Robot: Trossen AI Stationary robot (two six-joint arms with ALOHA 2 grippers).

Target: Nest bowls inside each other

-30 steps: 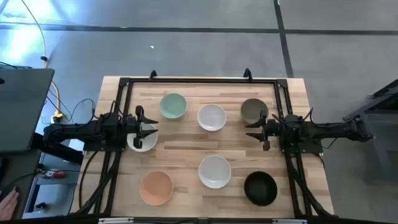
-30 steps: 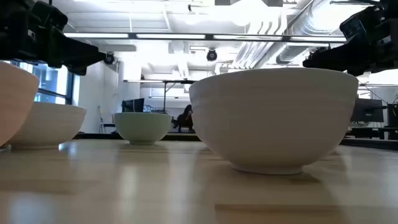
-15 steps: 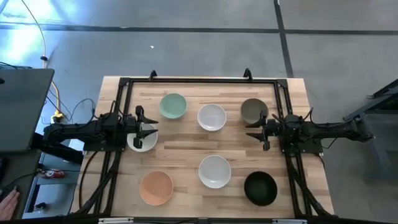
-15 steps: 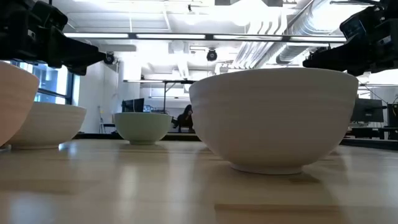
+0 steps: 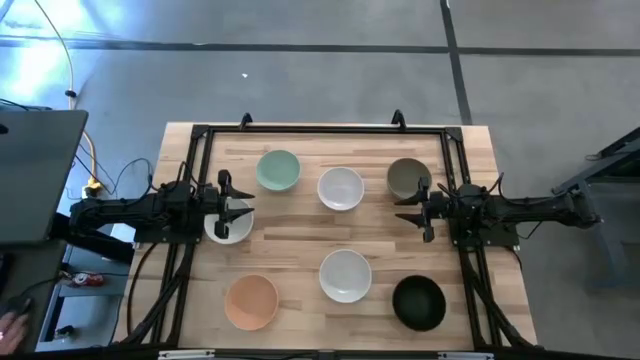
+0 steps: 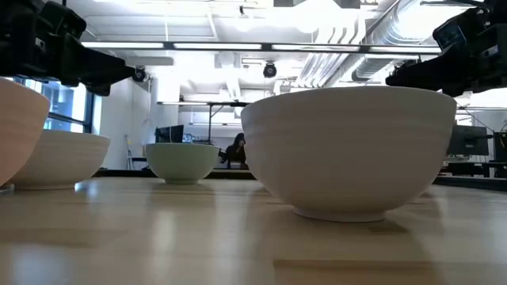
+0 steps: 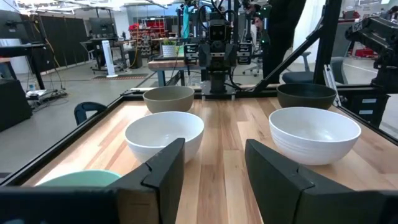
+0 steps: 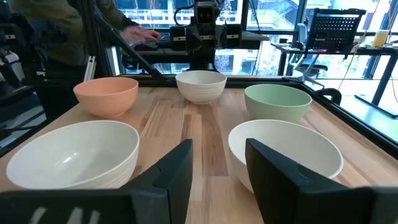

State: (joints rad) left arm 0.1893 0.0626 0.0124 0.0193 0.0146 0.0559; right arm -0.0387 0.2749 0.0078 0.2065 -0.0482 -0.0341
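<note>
Seven bowls stand apart on their bases on the wooden table: mint green, white and olive-grey in the far row; peach, white and black in the near row; a third white bowl lies under my left gripper. My left gripper hovers open at the table's left, above that bowl. My right gripper hovers open at the right, just near of the olive-grey bowl. Both are empty.
A black metal frame runs around the table's edges. Bare wood lies in the middle between the two grippers. A person's hand shows off the table at the lower left, and people stand beyond the table in the wrist views.
</note>
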